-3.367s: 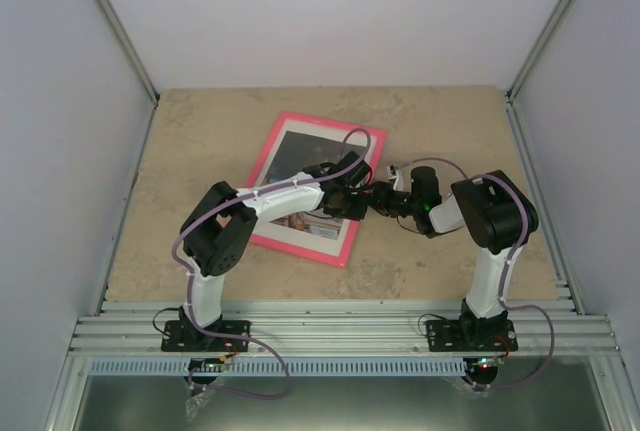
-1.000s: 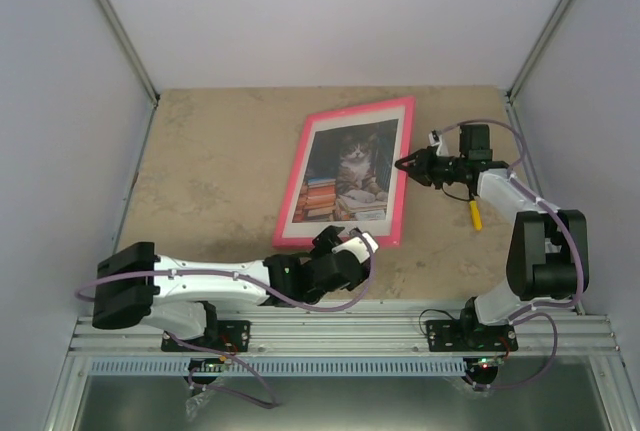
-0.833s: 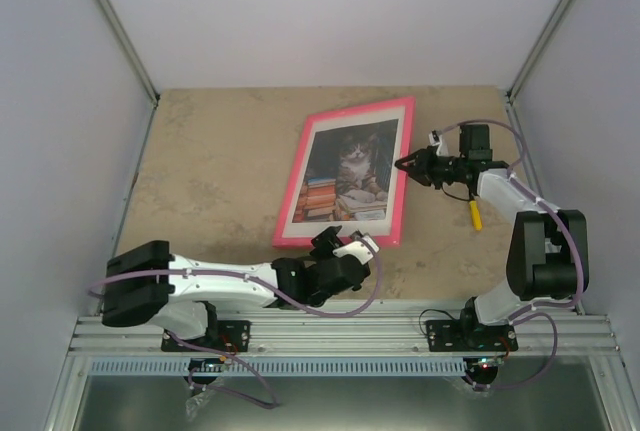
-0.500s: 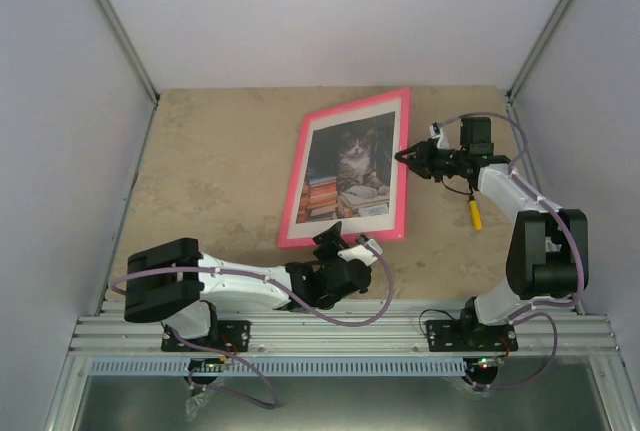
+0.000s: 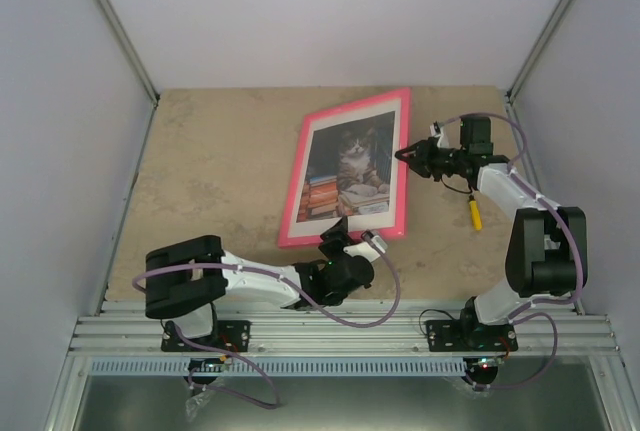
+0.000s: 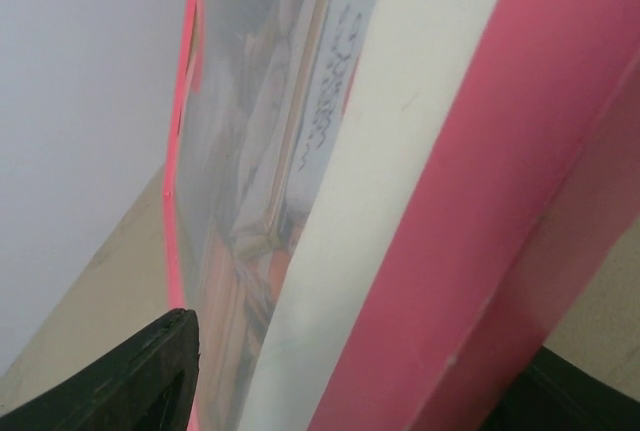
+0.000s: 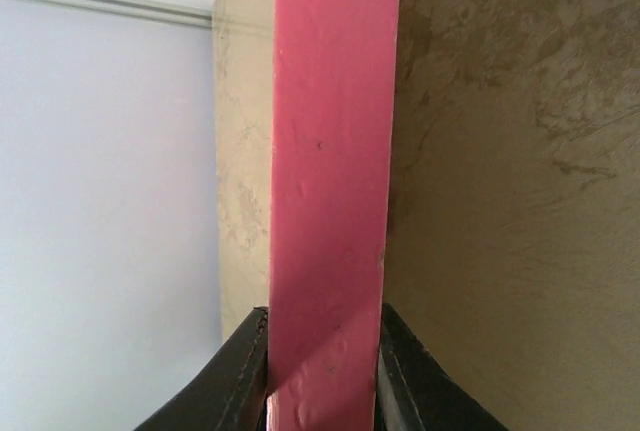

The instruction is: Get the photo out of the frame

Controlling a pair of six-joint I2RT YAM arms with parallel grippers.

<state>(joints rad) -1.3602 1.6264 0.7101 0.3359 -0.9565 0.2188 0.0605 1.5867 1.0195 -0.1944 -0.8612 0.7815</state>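
Note:
The pink frame (image 5: 357,107) is at the middle of the table, face up, with the cat photo (image 5: 345,166) still inside behind a white mat (image 6: 400,131). My right gripper (image 5: 403,157) is shut on the frame's right edge. In the right wrist view the pink edge (image 7: 335,151) is pinched between both fingers (image 7: 235,371). My left gripper (image 5: 340,236) is at the frame's near edge, open. In the left wrist view its fingers (image 6: 150,371) stand either side of the pink rim (image 6: 480,201), with a gap on the glass side. The photo (image 6: 270,151) shows blurred.
A small yellow stick-shaped object (image 5: 475,213) lies on the table right of the frame, beside the right forearm. Grey walls close the table on three sides. Aluminium rails (image 5: 340,331) run along the near edge.
The left arm has swung in toward the frame's near edge and its jaws have opened around it. The right gripper has raised the frame a little by its right edge.

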